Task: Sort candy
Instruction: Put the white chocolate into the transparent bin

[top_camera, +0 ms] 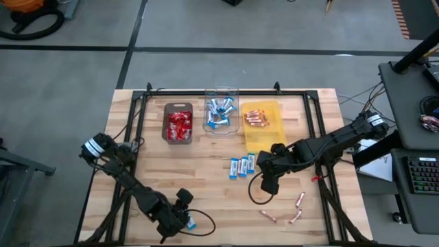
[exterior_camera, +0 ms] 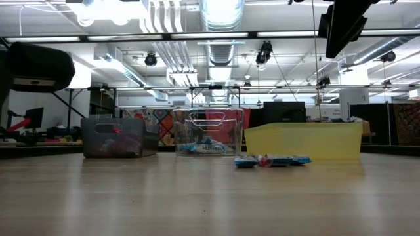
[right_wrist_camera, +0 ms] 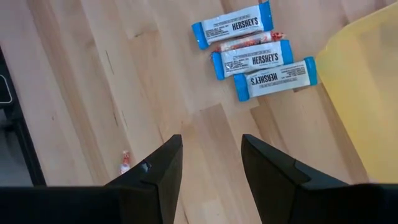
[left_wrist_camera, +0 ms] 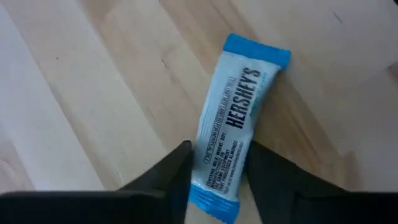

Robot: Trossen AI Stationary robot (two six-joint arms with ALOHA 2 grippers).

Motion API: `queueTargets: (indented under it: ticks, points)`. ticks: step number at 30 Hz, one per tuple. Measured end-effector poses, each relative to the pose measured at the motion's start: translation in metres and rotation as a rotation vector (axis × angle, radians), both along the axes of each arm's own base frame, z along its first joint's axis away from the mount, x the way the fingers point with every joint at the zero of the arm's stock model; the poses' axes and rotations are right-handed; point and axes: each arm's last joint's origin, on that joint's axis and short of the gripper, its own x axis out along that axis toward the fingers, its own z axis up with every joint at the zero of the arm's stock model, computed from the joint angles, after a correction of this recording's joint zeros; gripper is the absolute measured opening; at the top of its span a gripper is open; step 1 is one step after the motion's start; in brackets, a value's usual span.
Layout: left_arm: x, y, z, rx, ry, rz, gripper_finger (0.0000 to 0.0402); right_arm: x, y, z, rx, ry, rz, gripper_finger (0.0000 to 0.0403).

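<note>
Left gripper [left_wrist_camera: 214, 177] closing around your blue bar [left_wrist_camera: 231, 124] at desk's near edge | right gripper [right_wrist_camera: 208, 165] released, empty | trays part-filled | three bars [top_camera: 243, 165], sticks [top_camera: 299, 200] left loose.

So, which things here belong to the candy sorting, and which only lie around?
Belonging to the job:
- blue-and-white bar between the left pincer's fingers
- three blue bars
- copper sticks
- dark tray, clear tray, yellow tray

Lying about:
- keyboard
- black hose
</note>
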Motion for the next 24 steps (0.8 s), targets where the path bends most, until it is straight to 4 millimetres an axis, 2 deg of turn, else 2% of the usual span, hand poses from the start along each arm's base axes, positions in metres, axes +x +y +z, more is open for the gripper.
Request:
queueTargets:
  ticks: [6, 8, 14, 19, 24]
  points:
    - [0.002, 0.002, 0.001, 0.030, -0.036, 0.025, 0.0030, 0.001, 0.000, 0.000, -0.001, -0.007, 0.004, 0.0154]
    - [0.001, 0.003, 0.002, 0.036, -0.044, 0.030, 0.0012, 0.001, 0.000, 0.000, -0.008, -0.009, 0.005, 0.0153]
    - [-0.004, 0.007, 0.014, 0.024, -0.045, 0.039, 0.0010, 0.004, 0.007, -0.001, -0.080, -0.092, 0.052, 0.0155]
    - [-0.006, 0.015, 0.044, 0.014, -0.171, 0.087, 0.0004, 0.010, 0.016, -0.011, -0.159, -0.238, 0.118, 0.0157]
    - [-0.009, 0.028, 0.077, 0.012, -0.357, 0.145, 0.0003, 0.017, 0.026, -0.029, -0.253, -0.431, 0.217, 0.0156]
